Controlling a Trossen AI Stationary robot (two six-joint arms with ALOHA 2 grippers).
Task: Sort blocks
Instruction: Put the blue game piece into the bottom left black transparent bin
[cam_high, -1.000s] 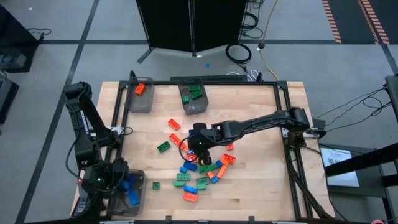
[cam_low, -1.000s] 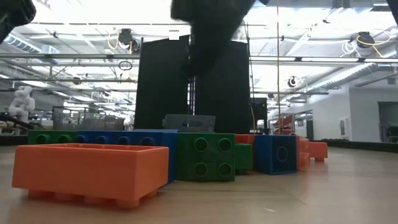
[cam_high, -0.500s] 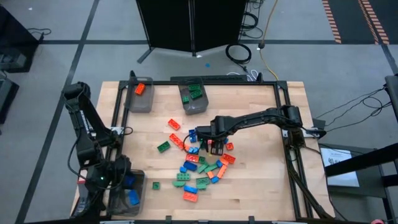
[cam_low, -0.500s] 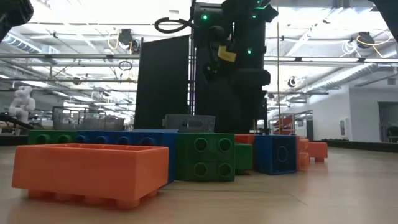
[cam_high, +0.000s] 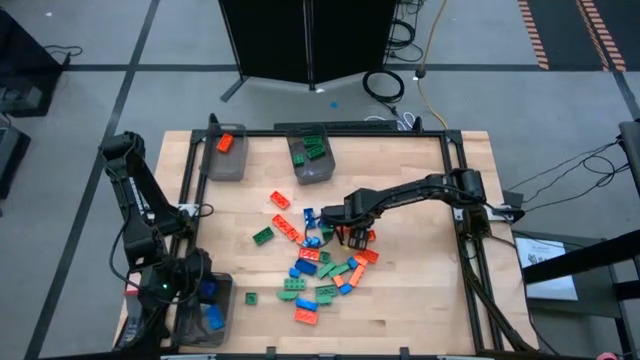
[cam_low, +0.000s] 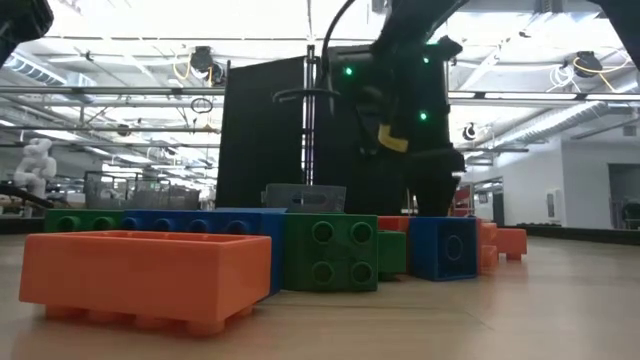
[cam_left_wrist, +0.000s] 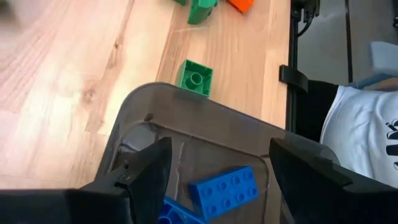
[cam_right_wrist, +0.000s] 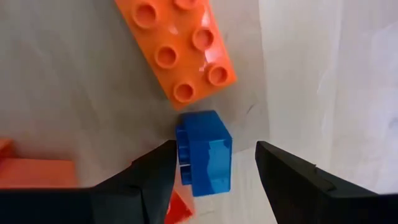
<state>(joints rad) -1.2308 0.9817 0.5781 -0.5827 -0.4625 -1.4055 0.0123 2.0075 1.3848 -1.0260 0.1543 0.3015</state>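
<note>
Orange, green and blue blocks (cam_high: 325, 270) lie scattered in a loose pile on the middle of the wooden table (cam_high: 420, 310). My right gripper (cam_high: 350, 238) points down over the pile's far right part. It is open, and its fingers (cam_right_wrist: 152, 177) stand on either side of a small blue block (cam_right_wrist: 205, 152) lying on its side; one fingertip is very close to that block. My left gripper (cam_left_wrist: 221, 146) hangs open over the bin (cam_high: 208, 310) at the near left corner, where blue blocks (cam_left_wrist: 227, 193) lie. Nothing is between its fingers.
At the far left stand a bin (cam_high: 222, 158) holding an orange block and a bin (cam_high: 312, 160) holding green blocks. An orange block (cam_right_wrist: 177, 53) lies just beyond the small blue one. A single green block (cam_left_wrist: 194, 78) sits on the table beside the near-left bin.
My right gripper has gone toward the table's right edge and down over the pile. It has tipped until it points straight down, and it now stands low behind the blocks in the low view. The blocks have not moved.
</note>
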